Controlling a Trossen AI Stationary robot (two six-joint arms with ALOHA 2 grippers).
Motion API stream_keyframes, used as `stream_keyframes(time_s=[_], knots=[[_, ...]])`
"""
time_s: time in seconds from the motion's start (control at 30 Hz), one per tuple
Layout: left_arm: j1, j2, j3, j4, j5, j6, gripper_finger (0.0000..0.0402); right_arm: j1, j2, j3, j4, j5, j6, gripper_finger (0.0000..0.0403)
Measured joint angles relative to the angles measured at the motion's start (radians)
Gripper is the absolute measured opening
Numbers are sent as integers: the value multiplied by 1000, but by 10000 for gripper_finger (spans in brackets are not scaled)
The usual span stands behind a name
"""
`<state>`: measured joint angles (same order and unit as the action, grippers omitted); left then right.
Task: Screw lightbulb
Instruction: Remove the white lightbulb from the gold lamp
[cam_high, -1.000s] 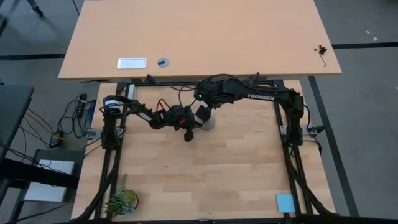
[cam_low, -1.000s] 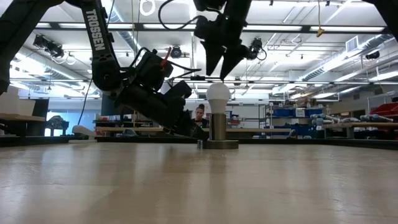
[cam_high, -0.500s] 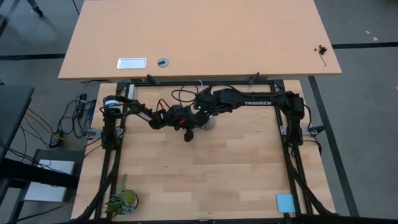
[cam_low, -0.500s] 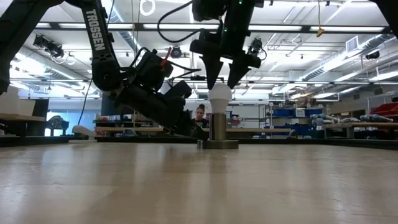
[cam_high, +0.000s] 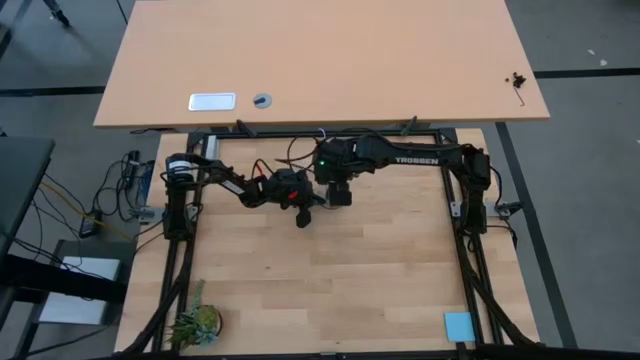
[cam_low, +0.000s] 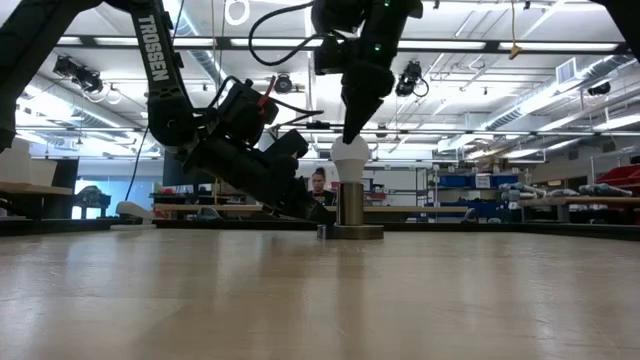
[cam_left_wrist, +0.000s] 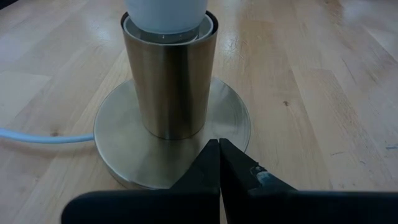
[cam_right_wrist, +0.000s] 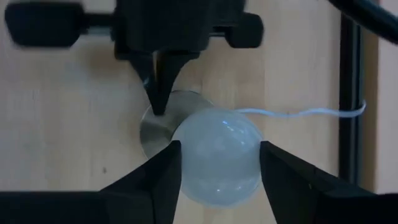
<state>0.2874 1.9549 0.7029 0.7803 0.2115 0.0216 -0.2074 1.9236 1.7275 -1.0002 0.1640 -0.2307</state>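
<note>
The right hand (cam_right_wrist: 217, 171) grips the lightbulb (cam_right_wrist: 216, 155) from above, while the left hand (cam_left_wrist: 219, 163) is closed beside the base.

Wooden table (cam_high: 380, 280) with metal socket base (cam_left_wrist: 171, 140), white cord (cam_left_wrist: 37, 135).

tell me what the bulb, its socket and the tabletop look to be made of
Lightbulb: frosted white glass or plastic; soft glints, cloudy surface. Socket: brushed brass-toned metal; fine vertical sheen on cylinder and disc base. Tabletop: pale butcher-block wood; visible grain and plank seams.
</note>
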Motion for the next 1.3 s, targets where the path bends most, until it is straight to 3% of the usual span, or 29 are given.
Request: stream_keyframes(time_s=[0.13,0.23,0.43,0.57,0.67,0.9,1.3], knots=[[0,0,0,0,0,1,1,-3,0,1,4,-4,-118,219],[0,0,0,0,0,1,1,3,5,29,-20,20,-111,236],[0,0,0,0,0,2,1,25,6,127,-75,63,98,274],[0,0,0,0,0,2,1,34,6,152,-109,73,398,292],[0,0,0,0,0,1,1,42,6,146,-128,75,535,303],[0,0,0,0,0,1,1,53,6,67,-70,135,643,323],[0,0,0,0,0,0,1,33,6,-11,-14,85,751,319]])
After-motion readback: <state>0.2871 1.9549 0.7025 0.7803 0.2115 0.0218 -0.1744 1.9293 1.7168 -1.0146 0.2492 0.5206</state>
